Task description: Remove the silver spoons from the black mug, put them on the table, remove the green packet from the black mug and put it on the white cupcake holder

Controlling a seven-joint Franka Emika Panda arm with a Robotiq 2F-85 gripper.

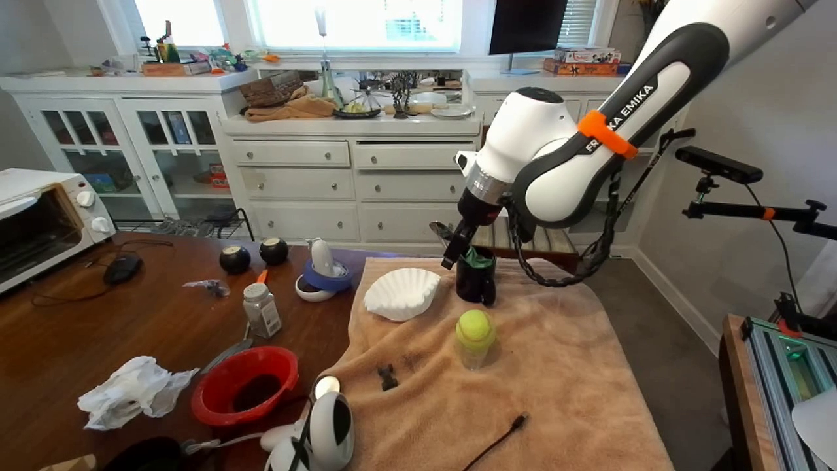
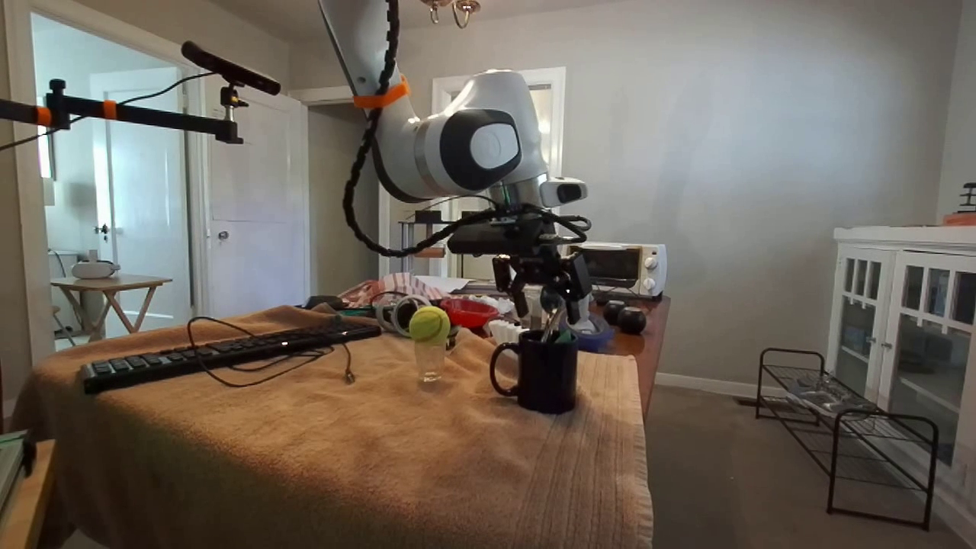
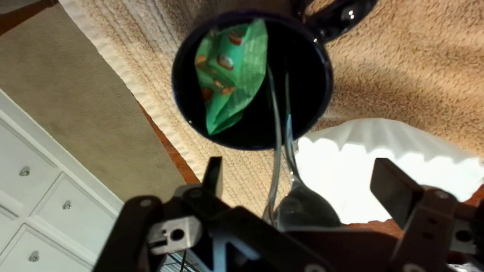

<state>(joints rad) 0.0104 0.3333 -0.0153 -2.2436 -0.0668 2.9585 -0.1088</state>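
The black mug (image 1: 472, 282) stands upright on the tan towel (image 1: 556, 373) and also shows in an exterior view (image 2: 547, 375). Two silver spoons lean in it, bowls up: one bowl (image 3: 307, 207) faces the wrist camera, and the other spoon's thin handle (image 3: 277, 151) lies beside it. The green packet (image 3: 236, 71) sits inside the mug, against the side away from the spoons. My gripper (image 3: 299, 170) is open above the mug's rim, its fingers (image 2: 550, 297) on either side of the spoon bowls, apparently not touching them. The white fluted cupcake holder (image 1: 402, 294) is beside the mug.
A tennis ball (image 1: 475, 328) rests on a clear glass near the mug. A blue tape roll (image 1: 328, 280), a shaker (image 1: 261, 313) and a red bowl (image 1: 288, 383) stand on the wooden table (image 1: 170, 314). A keyboard (image 2: 229, 354) with a cable lies on the towel.
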